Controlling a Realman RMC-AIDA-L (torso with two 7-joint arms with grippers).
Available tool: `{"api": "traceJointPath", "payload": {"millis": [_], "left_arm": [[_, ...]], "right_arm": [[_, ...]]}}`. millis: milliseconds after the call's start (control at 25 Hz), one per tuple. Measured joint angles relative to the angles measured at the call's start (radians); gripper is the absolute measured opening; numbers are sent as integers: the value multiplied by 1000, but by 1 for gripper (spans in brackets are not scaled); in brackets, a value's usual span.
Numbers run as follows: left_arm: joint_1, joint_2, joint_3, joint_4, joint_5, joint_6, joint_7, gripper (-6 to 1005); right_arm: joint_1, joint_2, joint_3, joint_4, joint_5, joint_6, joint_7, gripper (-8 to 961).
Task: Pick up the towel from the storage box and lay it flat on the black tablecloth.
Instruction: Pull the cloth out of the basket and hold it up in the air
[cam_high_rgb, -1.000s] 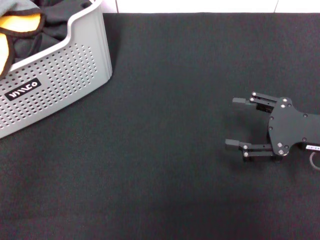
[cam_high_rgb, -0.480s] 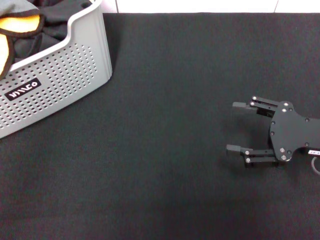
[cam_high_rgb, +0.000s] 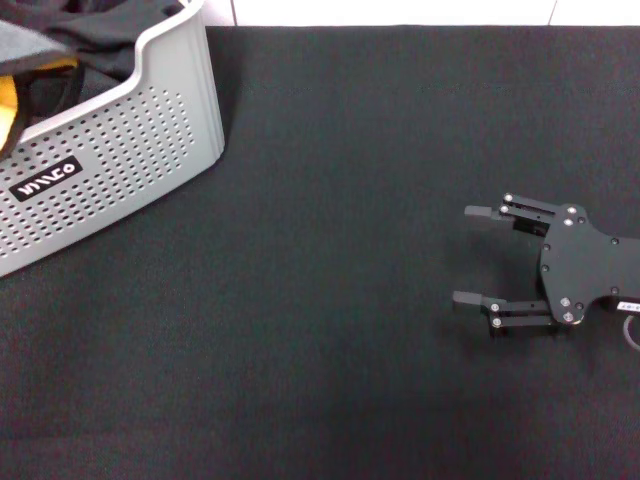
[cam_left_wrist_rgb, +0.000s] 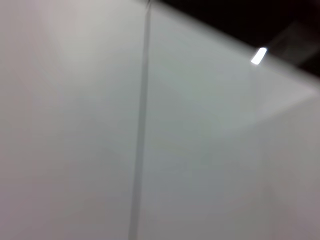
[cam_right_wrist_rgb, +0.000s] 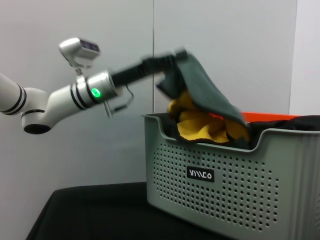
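The towel (cam_right_wrist_rgb: 205, 102), grey outside and yellow inside, is lifted partway out of the storage box (cam_right_wrist_rgb: 210, 200). My left gripper (cam_right_wrist_rgb: 170, 61) is shut on its upper edge above the box, and the lower folds still rest inside. In the head view only a yellow bit of the towel (cam_high_rgb: 8, 105) and a grey fold show in the storage box (cam_high_rgb: 130, 130) at the far left. My right gripper (cam_high_rgb: 462, 255) is open and empty, low over the black tablecloth (cam_high_rgb: 330, 250) at the right. The left gripper is out of the head view.
A dark charcoal cloth (cam_high_rgb: 105, 45) lies in the box beside the towel. A white strip of wall (cam_high_rgb: 400, 12) borders the tablecloth's far edge. The left wrist view shows mostly a pale wall (cam_left_wrist_rgb: 150, 125). An orange-red edge (cam_right_wrist_rgb: 267, 116) shows behind the box.
The towel has risen in the box: less yellow shows in the head view and a grey fold has come across it. The right gripper slid slightly right and nearer, then stopped.
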Motion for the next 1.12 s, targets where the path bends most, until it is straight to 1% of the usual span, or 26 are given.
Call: {"api": "traceJointPath", "payload": {"millis": [80, 200, 240, 320, 440, 480, 520, 640, 800, 880, 1040, 1120], "left_arm": [[-8, 0, 3, 0, -60, 94, -61, 25], [-31, -1, 22, -4, -110, 192, -151, 16], [-40, -2, 53, -7, -128, 217, -175, 13], [-47, -1, 142, -17, -165, 233, -196, 10], [-58, -1, 292, -41, -188, 233, -177, 11], [-64, -1, 330, -55, -190, 233, -164, 11], [-73, -1, 362, -75, -190, 233, -147, 11], [-115, -3, 441, -203, -192, 232, -58, 11], [-180, -2, 468, -396, -174, 232, 52, 12], [-208, -2, 473, -443, -142, 232, 90, 12], [-238, -4, 480, -474, -104, 232, 130, 13], [-241, -5, 487, -476, -99, 232, 136, 13]], "right_arm": [[-1, 0, 0, 5, 0, 0, -1, 849], [-1, 1, 0, 9, 1, 0, -5, 848], [-1, 2, 0, 11, 5, 0, -5, 847], [-1, 3, 0, 18, 19, 0, -9, 846], [5, 6, -2, 40, 57, 0, -24, 844], [8, 7, -3, 47, 68, -1, -28, 843], [16, 10, -7, 58, 88, -1, -36, 843], [40, 13, -47, 110, 167, -1, -75, 841], [73, 13, -135, 166, 291, -11, -137, 839], [90, 13, -198, 174, 346, -31, -159, 837], [109, 12, -292, 168, 421, -64, -176, 835], [113, 12, -310, 164, 438, -72, -180, 834]]}}
